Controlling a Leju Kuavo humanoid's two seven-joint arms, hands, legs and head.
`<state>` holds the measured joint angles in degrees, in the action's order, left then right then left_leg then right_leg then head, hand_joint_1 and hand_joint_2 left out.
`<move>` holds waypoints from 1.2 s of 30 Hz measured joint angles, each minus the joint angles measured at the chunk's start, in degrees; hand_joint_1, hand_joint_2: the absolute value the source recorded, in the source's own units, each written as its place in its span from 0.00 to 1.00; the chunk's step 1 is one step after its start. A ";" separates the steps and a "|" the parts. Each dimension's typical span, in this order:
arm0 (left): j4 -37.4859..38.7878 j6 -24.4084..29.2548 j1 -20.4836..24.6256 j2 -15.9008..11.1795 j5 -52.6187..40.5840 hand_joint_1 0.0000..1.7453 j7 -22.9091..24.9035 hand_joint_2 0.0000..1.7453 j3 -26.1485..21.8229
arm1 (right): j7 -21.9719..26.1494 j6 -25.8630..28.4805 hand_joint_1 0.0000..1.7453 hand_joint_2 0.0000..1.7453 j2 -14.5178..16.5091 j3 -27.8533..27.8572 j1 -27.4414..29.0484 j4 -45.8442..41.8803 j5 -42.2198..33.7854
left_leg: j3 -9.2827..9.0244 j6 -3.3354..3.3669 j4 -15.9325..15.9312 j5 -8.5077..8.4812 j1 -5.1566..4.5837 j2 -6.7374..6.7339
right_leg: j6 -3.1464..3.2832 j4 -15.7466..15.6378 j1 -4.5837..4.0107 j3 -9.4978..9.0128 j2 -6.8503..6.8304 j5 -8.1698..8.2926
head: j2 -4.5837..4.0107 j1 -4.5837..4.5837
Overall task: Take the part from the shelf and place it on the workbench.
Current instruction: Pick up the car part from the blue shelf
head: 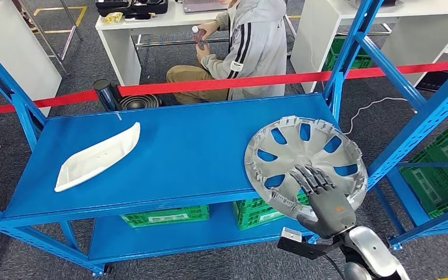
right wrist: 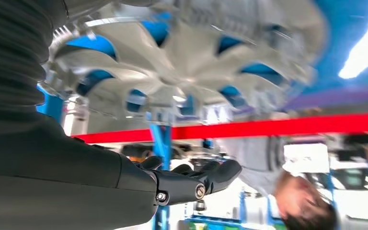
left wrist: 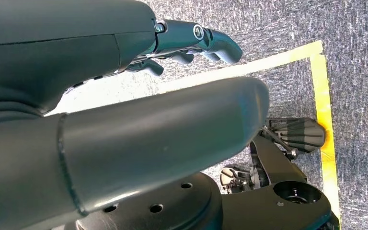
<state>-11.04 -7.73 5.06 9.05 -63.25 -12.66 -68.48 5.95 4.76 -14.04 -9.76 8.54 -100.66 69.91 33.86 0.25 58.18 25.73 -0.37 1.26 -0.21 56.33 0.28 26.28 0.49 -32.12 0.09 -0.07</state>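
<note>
Two parts lie on the blue shelf (head: 181, 146): one grey wheel cover (head: 303, 154) at four o'clock, overhanging the front edge, and one white curved panel (head: 96, 157) at nine o'clock. The right hand (head: 321, 198) is above the cover's near rim with fingers spread over it; it is not gripping. The left wrist view adds the left hand (left wrist: 124, 110) over grey carpet, fingers apart, holding nothing.

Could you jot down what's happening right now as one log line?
right hand hovers over wheel cover at shelf edge | left hand hangs empty over floor | white part lying on shelf
</note>
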 joint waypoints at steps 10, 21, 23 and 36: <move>0.00 -0.07 -0.01 0.00 0.34 0.00 -0.71 0.00 0.00 | 2.79 -2.96 0.00 1.00 -5.75 -0.27 2.48 -10.59 -6.97 | 0.01 -0.01 0.00 0.03 -0.01 -0.04 | 0.00 0.00 0.01 0.03 0.02 -0.01 | 0.00 0.00; 0.00 -0.16 0.02 0.04 0.78 0.00 -0.85 0.00 -0.10 | -0.31 -6.04 0.00 1.00 -8.93 1.39 4.57 -12.12 -4.80 | 0.01 -0.01 0.00 0.03 0.00 -0.05 | 0.00 0.00 0.01 0.03 0.02 -0.01 | 0.00 0.00; 0.00 -0.17 0.02 0.10 0.84 0.00 -0.64 0.00 -0.13 | -1.16 -6.64 0.00 1.00 -9.00 1.44 4.63 -10.89 -4.56 | 0.01 -0.01 0.00 0.03 0.00 -0.04 | 0.00 0.00 0.00 0.02 0.02 -0.01 | 0.00 0.00; 0.00 -0.05 0.04 0.22 0.84 0.00 0.31 0.00 -0.57 | -3.32 -5.99 0.00 1.00 -8.21 3.92 3.11 -1.22 -3.60 | 0.01 -0.01 0.00 0.03 -0.01 -0.01 | 0.00 0.00 0.01 0.02 0.01 -0.01 | 0.00 0.00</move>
<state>-11.04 -7.78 5.09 9.27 -62.42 -12.35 -69.05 2.63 -1.23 -22.24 -5.84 11.66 -101.88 66.30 33.87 0.24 58.18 25.76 -0.38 1.25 -0.21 56.32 0.28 26.30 0.50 -32.14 0.09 -0.07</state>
